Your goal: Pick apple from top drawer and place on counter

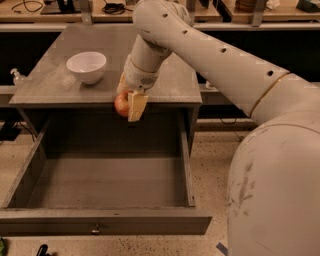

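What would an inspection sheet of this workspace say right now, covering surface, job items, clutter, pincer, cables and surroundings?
Surface: grey counter, scuffed pale patches.
Job's things: apple held at the counter's front edge, above the open top drawer; not yet on the counter.
Clutter: white bowl on the counter; small clear bottle beside its left edge.
Grippers: pincer partly open around the apple, over the drawer's back.
Cables: dark cables on the wooden bench behind.
Surroundings: speckled floor.
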`<state>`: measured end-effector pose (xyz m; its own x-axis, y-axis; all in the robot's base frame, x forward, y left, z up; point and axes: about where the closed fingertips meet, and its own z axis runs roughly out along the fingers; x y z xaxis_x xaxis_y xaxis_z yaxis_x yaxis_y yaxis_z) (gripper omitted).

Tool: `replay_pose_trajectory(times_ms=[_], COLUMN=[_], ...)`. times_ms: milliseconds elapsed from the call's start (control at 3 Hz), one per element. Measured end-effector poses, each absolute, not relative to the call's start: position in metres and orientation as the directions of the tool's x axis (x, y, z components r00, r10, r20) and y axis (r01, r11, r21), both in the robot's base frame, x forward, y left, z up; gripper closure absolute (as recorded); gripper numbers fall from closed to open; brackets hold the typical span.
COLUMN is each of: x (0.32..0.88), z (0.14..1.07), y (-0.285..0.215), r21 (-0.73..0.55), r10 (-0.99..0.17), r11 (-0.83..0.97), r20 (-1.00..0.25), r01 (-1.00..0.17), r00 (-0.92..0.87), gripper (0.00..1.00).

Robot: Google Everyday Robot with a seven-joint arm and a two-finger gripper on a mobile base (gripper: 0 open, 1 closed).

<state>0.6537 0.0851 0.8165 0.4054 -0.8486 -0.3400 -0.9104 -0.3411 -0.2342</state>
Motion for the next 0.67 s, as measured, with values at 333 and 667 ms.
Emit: replay_pose_trajectory(times_ms=[333,667], x=[0.647,0.642], z=[0.849,0.878], y=[0.100,0.113], r21=[-0.256,-0.276], r10=[-0.833,-0.817], r11=[-0.403,-0.449], r20=[-0.296,-0.259], r01=[-0.879,-0.850], r00=[0.468,0.516], gripper=[0.61,0.84])
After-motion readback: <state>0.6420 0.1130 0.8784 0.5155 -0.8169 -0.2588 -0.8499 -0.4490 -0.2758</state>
